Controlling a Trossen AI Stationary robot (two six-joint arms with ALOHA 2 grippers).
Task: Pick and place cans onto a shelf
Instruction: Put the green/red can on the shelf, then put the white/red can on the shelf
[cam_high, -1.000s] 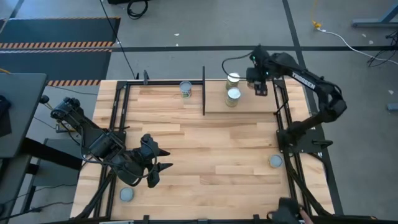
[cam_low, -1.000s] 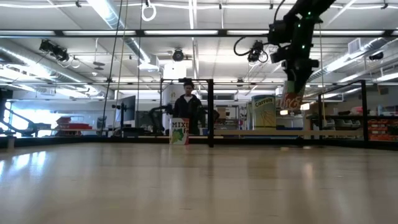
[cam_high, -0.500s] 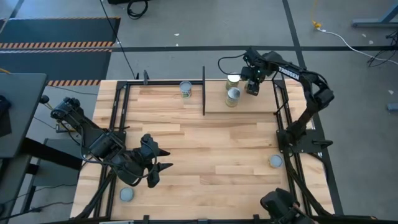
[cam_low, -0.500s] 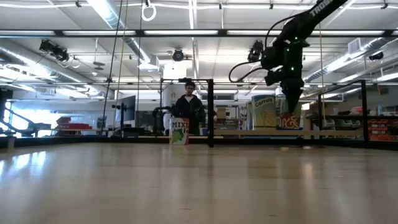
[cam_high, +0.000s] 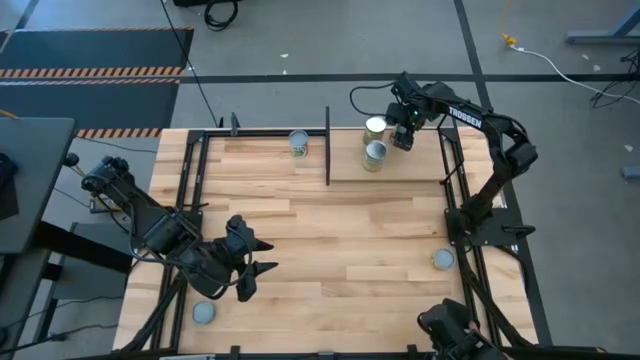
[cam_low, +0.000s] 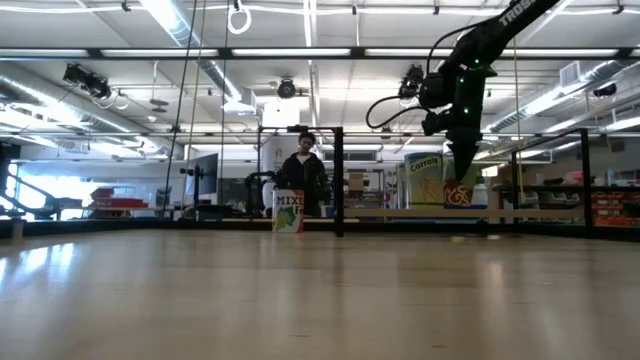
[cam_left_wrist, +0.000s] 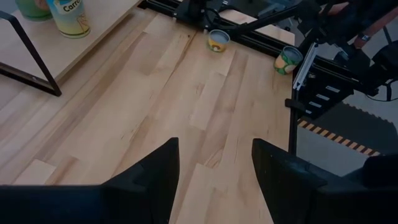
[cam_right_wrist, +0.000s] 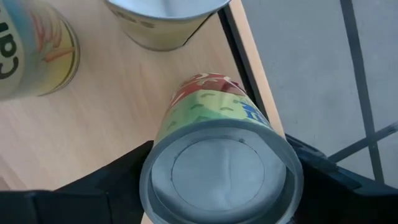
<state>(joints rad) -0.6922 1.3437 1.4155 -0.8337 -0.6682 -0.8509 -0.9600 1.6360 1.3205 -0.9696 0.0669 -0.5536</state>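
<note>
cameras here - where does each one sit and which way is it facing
High view: overhead, straight down on the table, both arms, shelf.
Low view: at tabletop height, level toward the room; right arm descends onto the shelf.
Left wrist view: past open left gripper fingers across the tabletop.
Right wrist view: looking down at a can between right gripper fingers.
Shared: the carrot can appears in left wrist and low views.
</note>
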